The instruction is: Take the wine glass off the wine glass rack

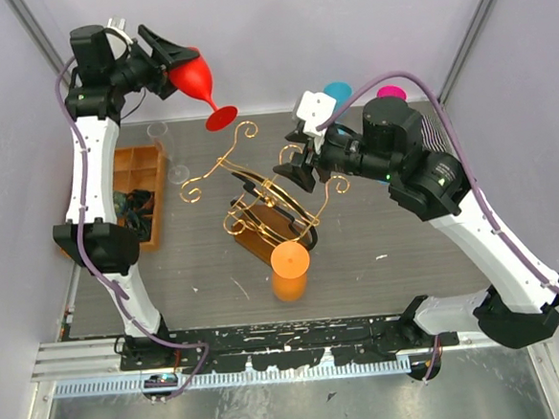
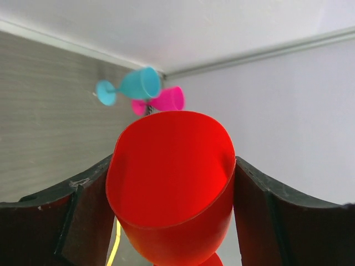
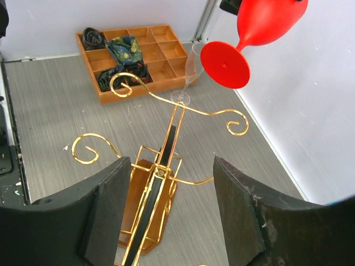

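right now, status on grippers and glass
Left gripper: jaws shut on red wine glass, held clear of wine glass rack. Right gripper: jaws open, empty, above rack. Orange glass at rack's near end.

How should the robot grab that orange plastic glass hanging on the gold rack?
Likely by the bowl, from the near side: the orange plastic wine glass seems to hang foot-up at the near end of the gold wire rack, leaving its bowl clear of the wires.

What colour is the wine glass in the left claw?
Bright red. The wine glass in the left claw shows best in the left wrist view.
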